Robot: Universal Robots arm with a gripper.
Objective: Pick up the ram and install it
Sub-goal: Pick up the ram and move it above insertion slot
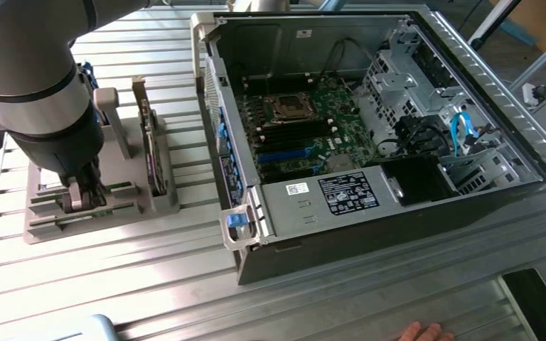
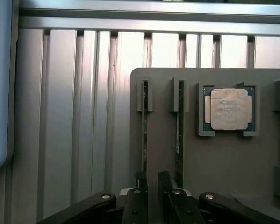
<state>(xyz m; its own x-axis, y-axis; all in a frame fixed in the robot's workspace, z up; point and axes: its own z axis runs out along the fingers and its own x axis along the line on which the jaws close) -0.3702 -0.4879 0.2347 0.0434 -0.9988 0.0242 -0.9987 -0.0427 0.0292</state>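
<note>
Pick-up step: my gripper (image 2: 151,178), jaws slightly apart and empty, hangs at the ram (image 2: 144,130) standing edgewise in its grey holder (image 2: 224,163). Grasping it, I judge, needs the jaws squarely astride that thin board.

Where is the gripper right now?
The gripper is on the exterior view's left, low over the gray holder beside the computer case, at a ram standing in its slot.

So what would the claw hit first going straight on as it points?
Probably the ram standing on edge in the gray holder beneath the claw; depth is hard to judge.
</note>
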